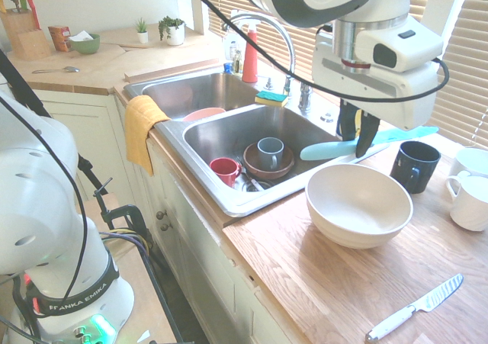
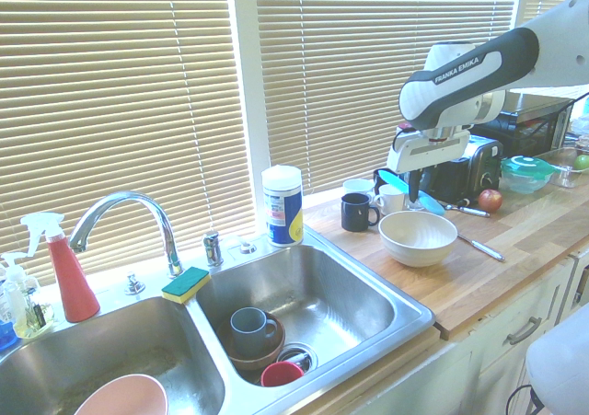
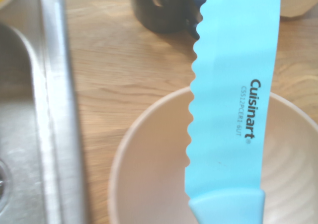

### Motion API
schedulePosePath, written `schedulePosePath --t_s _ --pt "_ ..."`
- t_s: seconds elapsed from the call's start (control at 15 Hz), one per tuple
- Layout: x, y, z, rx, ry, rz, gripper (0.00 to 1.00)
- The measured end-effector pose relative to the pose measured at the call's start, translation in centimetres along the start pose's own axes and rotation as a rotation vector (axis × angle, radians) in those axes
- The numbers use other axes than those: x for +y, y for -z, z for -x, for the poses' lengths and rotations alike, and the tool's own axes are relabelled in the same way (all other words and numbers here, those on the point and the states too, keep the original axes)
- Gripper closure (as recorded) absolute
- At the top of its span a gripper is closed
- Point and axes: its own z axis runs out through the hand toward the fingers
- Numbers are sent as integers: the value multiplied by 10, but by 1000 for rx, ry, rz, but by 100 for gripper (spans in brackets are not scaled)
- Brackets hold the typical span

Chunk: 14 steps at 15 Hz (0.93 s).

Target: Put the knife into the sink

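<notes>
The pincer [image 1: 357, 141] was clamped on the turquoise knife [image 1: 322, 151], holding it up in the air above the counter [image 1: 282, 264], close to the sink [image 1: 174, 128]. From the wrist I could see the knife's wavy edge and the word "Cuisinart" printed on its blade, with part of the white bowl [image 1: 358, 207] showing beneath it. The bowl sat on the counter near the sink's rim, and the black mug [image 1: 415, 166] stood beside it, with white mugs [image 1: 470, 201] next to that. Another knife, with a steel blade and a white handle [image 1: 418, 306], lay flat on the wood.

In the basin nearer the bowl, a grey-blue mug [image 1: 270, 152] stood inside a brown bowl [image 1: 285, 169], and a red mug [image 1: 225, 172] was beside them. A pink dish [image 1: 203, 114] was in the other basin. The green and yellow sponge [image 2: 186, 284] rested on the ledge between the two basins, by the faucet [image 2: 168, 226]. A yellow cloth [image 1: 142, 126] hung over the front edge, and a red spray bottle [image 2: 71, 277] stood behind the sink.
</notes>
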Motion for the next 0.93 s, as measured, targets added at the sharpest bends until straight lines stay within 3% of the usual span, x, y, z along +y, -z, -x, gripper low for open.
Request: schedulePosePath --t_s 0.2,0.47,0.93 --pt "-48 21 52 6 91 -16 100" --pt "-93 -2 114 -2 157 6 100" --pt "-121 -122 187 -9 145 18 100"
